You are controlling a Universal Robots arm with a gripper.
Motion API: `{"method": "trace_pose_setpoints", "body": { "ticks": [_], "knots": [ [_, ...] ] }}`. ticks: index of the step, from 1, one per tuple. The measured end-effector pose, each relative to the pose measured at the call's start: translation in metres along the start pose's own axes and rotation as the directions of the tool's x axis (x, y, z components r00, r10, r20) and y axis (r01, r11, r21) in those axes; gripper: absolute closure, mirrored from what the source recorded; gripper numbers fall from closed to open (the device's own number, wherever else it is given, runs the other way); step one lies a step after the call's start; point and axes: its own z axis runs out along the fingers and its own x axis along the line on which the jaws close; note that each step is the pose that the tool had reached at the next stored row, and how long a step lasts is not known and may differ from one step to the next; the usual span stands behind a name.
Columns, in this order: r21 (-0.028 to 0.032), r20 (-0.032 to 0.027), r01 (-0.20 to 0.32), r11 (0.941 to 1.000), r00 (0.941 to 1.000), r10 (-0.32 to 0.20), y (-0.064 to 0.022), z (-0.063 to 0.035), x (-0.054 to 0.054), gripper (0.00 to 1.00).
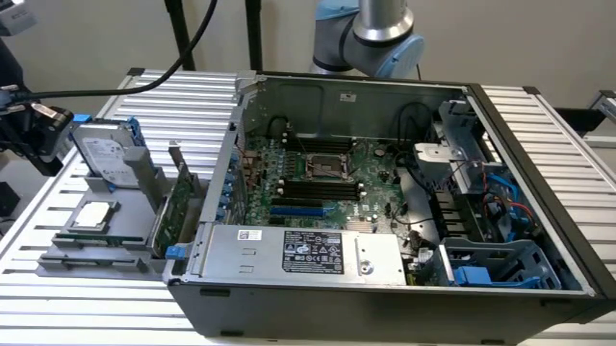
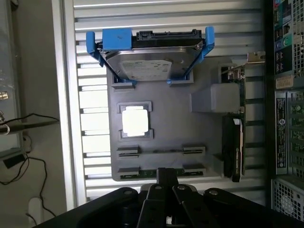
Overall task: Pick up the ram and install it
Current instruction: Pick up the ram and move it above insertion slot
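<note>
The ram [image 2: 147, 173] is a slim green stick lying in the nearest slot of the grey parts holder [image 2: 166, 137], partly hidden behind my fingertips. My gripper [image 2: 167, 176] hangs well above that end of the holder, its fingers drawn together with nothing between them. In the exterior view the gripper [image 1: 43, 155] is at the far left, above and beside the holder [image 1: 58, 263]. The black motherboard slots [image 1: 318, 189] sit in the middle of the open computer case [image 1: 385, 288].
The holder also carries a hard drive in a blue caddy [image 2: 152, 61], a square silver processor [image 2: 135, 121] and an upright green expansion card [image 1: 173, 209]. A black cable [image 1: 144, 83] runs from the arm [image 1: 376, 32] across the ribbed table. The case wall stands between holder and motherboard.
</note>
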Motion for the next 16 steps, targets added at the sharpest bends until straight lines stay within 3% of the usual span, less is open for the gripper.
{"method": "trace_pose_setpoints", "body": {
  "ticks": [4,8,12,16],
  "knots": [
    [-0.0015,-0.002,0.073,0.9973,0.9973,-0.073,0.0,0.0004,0.0,1.0],
    [-0.003,-0.004,0.146,0.9893,0.9893,-0.146,-0.0001,0.001,0.0,1.0],
    [-0.0046,-0.0058,0.217,0.9762,0.9762,-0.217,-0.0001,0.0017,0.0,1.0],
    [-0.0063,-0.0076,0.287,0.958,0.958,-0.287,-0.0001,0.0026,0.0,1.0]
  ]
}}
